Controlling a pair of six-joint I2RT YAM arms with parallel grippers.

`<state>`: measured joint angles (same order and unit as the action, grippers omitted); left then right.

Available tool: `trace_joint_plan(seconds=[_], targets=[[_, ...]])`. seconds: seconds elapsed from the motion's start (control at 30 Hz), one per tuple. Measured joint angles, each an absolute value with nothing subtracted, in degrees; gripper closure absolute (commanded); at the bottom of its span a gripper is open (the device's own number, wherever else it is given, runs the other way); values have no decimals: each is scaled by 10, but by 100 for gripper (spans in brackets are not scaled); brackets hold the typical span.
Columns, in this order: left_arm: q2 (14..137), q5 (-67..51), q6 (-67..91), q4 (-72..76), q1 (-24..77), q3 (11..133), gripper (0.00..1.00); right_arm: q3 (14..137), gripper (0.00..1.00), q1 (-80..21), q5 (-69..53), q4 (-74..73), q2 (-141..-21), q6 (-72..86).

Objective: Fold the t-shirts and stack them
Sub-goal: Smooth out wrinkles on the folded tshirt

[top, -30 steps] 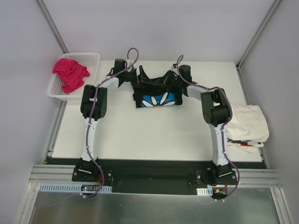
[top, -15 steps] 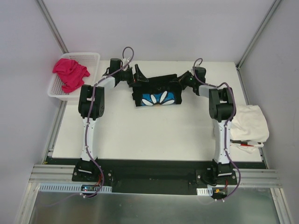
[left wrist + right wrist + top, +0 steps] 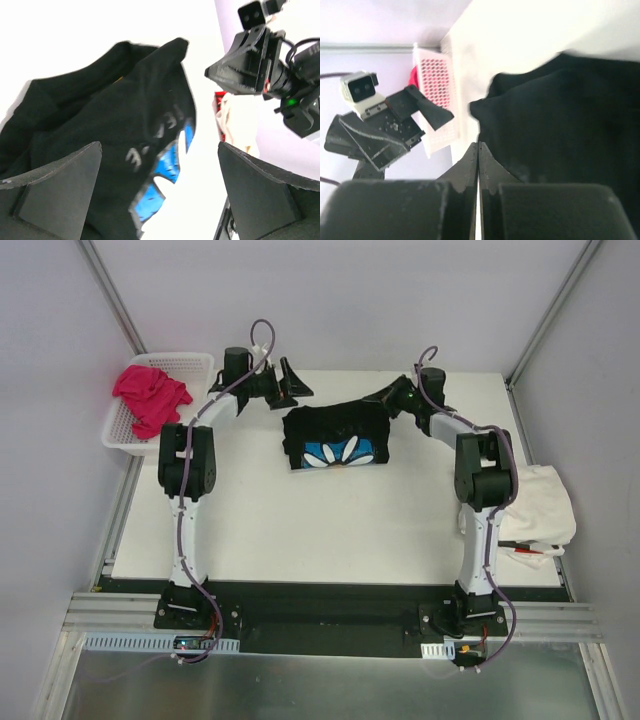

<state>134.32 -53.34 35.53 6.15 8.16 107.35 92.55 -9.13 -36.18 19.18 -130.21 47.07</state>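
Black daisy-print cloth t-shirt (image 3: 335,437) lies between the wide-spread, empty left gripper (image 3: 295,380) and the closed, empty right gripper (image 3: 385,397).

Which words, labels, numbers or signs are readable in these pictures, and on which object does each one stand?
Grey lettering on the black t-shirt, above its daisy print: blurred in the left wrist view and too small in the top view, so not readable.
No text shows on the white basket or the pink t-shirt.
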Motion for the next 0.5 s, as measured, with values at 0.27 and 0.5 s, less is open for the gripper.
trace_joint_plan(seconds=[0.27, 0.5], targets=[[1162, -511, 416, 172, 98, 950, 1, 881, 99, -164, -363, 229, -1223, 467], [1145, -504, 519, 358, 151, 820, 1, 859, 99, -191, -378, 272, -1318, 519]])
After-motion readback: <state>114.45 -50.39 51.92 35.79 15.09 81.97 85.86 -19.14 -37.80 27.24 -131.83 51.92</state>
